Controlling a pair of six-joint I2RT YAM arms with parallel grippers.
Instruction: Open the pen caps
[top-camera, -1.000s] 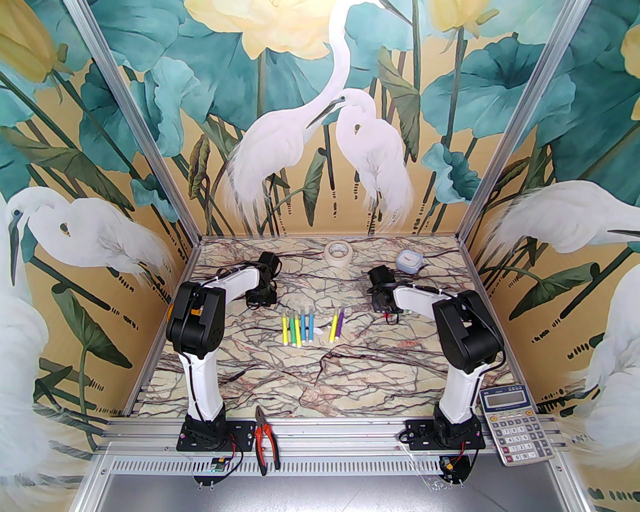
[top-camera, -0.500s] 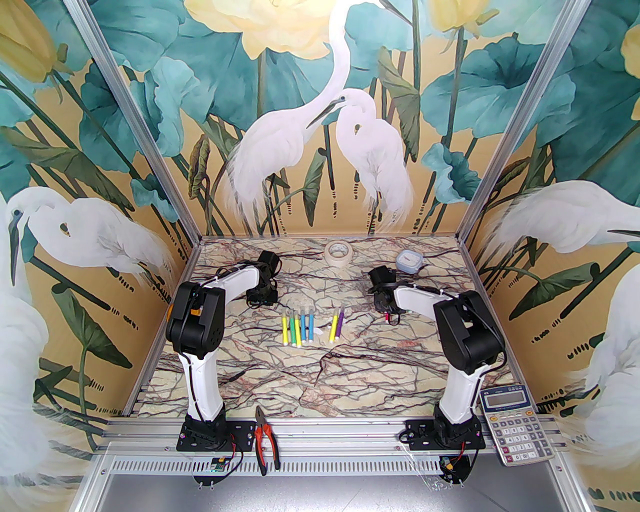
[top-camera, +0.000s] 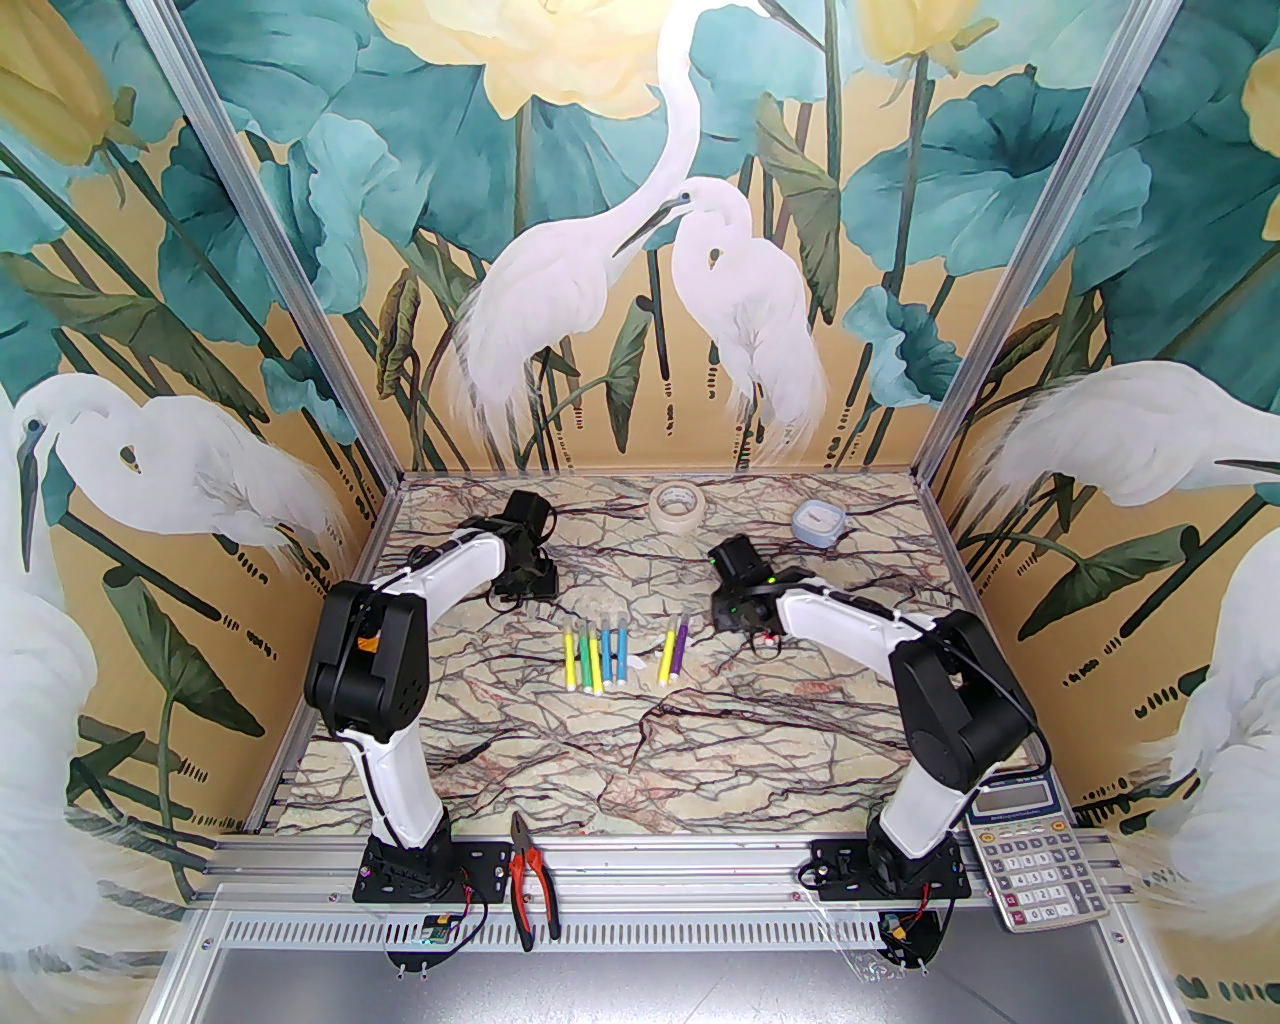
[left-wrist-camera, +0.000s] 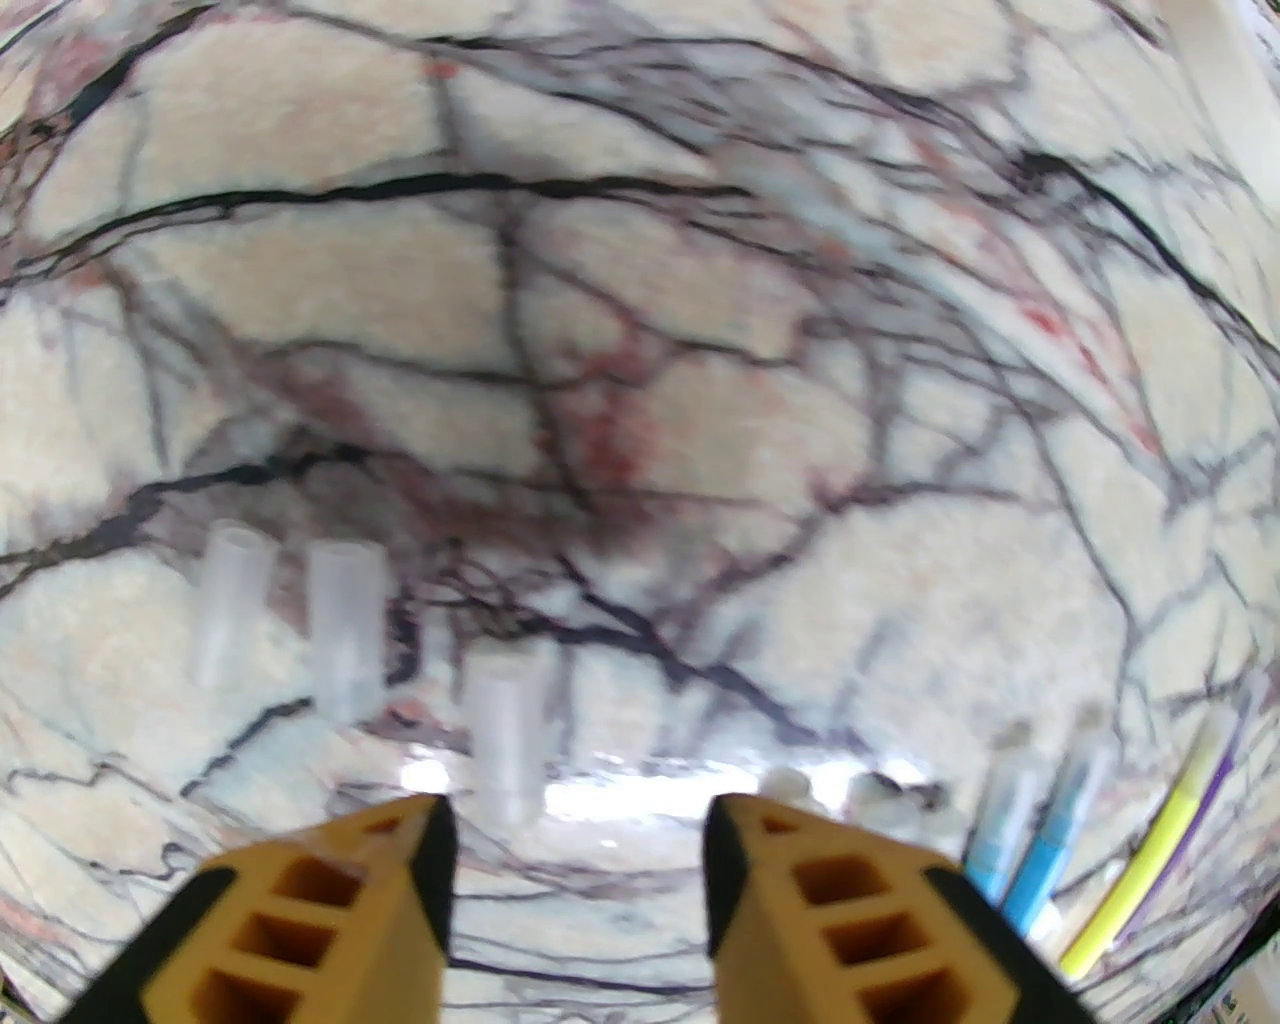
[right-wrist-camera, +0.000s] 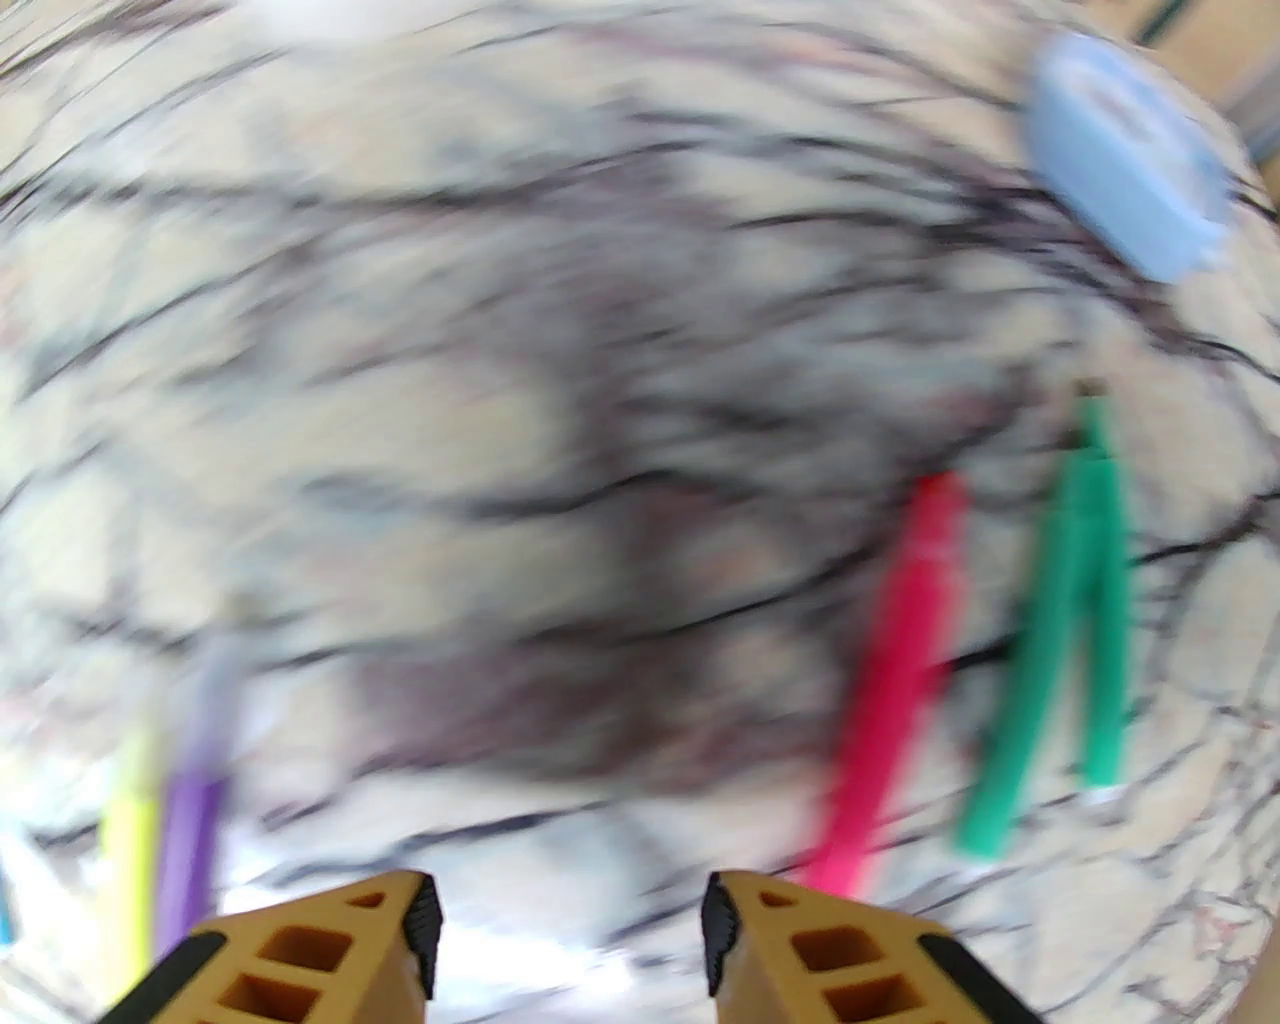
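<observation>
Left jaws: apart, empty, left of the marker row (top-camera: 596, 655).
Loose pen caps (left-wrist-camera: 340, 640): three, lying on the table (top-camera: 640, 760) just left of the row. This part looks done.
Marker row: five, far ends seemingly capped, so left to do.
Yellow-purple pair (top-camera: 674, 650), just right of the row: apparently capped too.
Right jaws: apart, empty, right of the row.
Pink marker (right-wrist-camera: 900, 680) and two green markers (right-wrist-camera: 1045, 620), farther right: apparently bare, though blurred.
Blue lidded container (top-camera: 818, 522), beyond the row to its right: shut, contents hidden.
</observation>
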